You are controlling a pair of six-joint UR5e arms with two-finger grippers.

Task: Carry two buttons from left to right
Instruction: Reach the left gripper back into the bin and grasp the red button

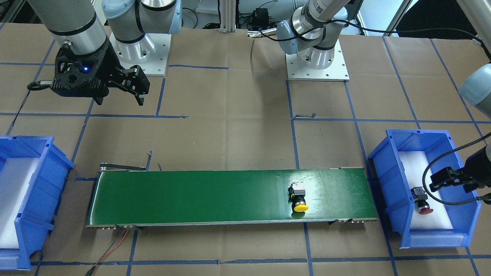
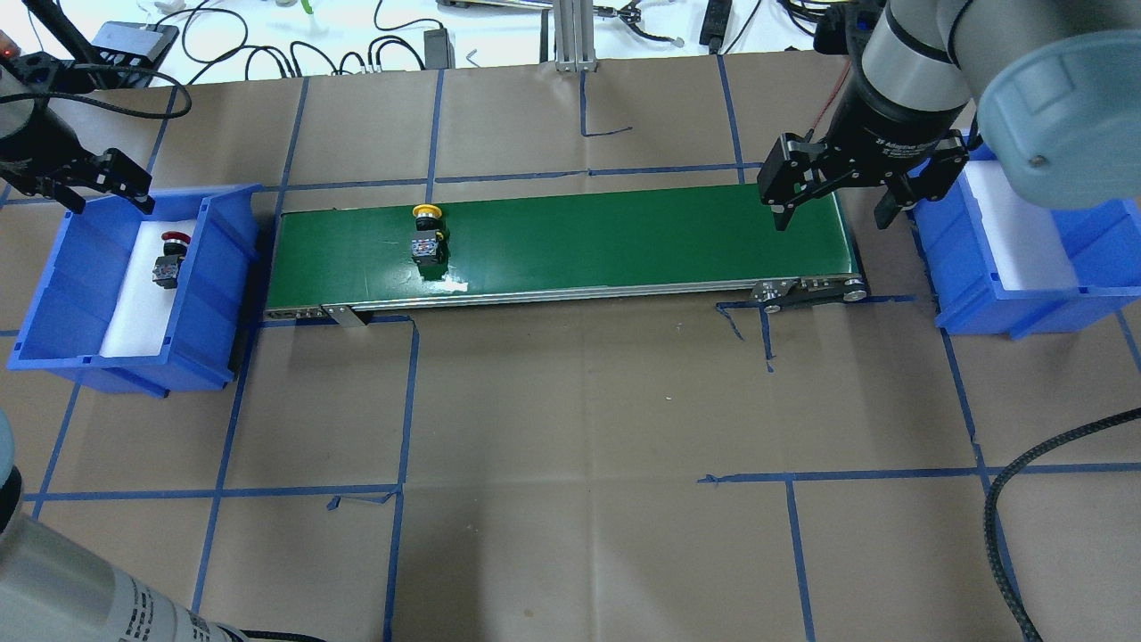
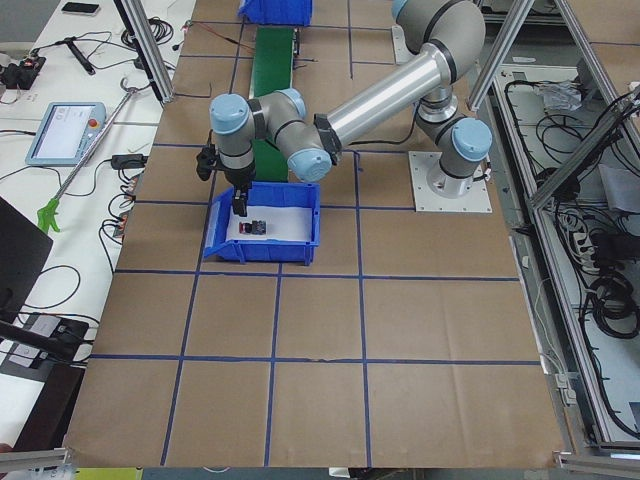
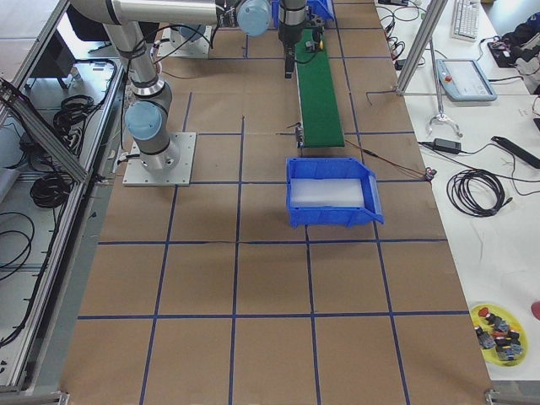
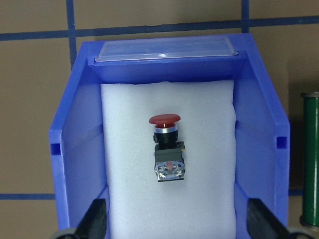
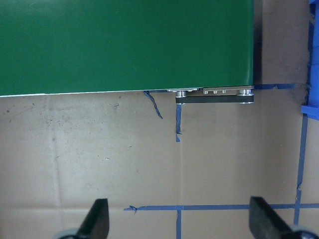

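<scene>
Overhead exterior view, and nearest the camera there's just the table (image 2: 579, 401), brown paper crossed by blue tape lines (image 2: 214, 492). Moving up, the green conveyor belt (image 2: 624, 232) runs across the middle with a blue bin at each end. The left bin (image 2: 223, 267) is lined with white foam (image 2: 134, 303), and there's the red-capped button (image 2: 168, 259) lying on its side on that foam, cap toward the bin's far end. The yellow-capped button (image 2: 426, 234) is out on the belt, close to its left end. It is lying down as well, grey block toward the robot and cap toward the belt's far edge. The right bin (image 2: 980, 303) shows its white lining.

Further back, the left gripper (image 2: 109, 198) hovers over the far end of the left bin, jaws spread wide with nothing between them. Its wrist camera looks straight down on the red button, which lies well apart from both fingers (image 5: 94, 219). Across the way, the right gripper (image 2: 831, 209) hangs above the paper on the robot's side of the belt's right end, just beside the right bin. Its claw is wide apart too, and its own camera sees belt edge and paper between the tips. Beyond the table's far edge lies a tangle of black cables (image 2: 365, 61).
</scene>
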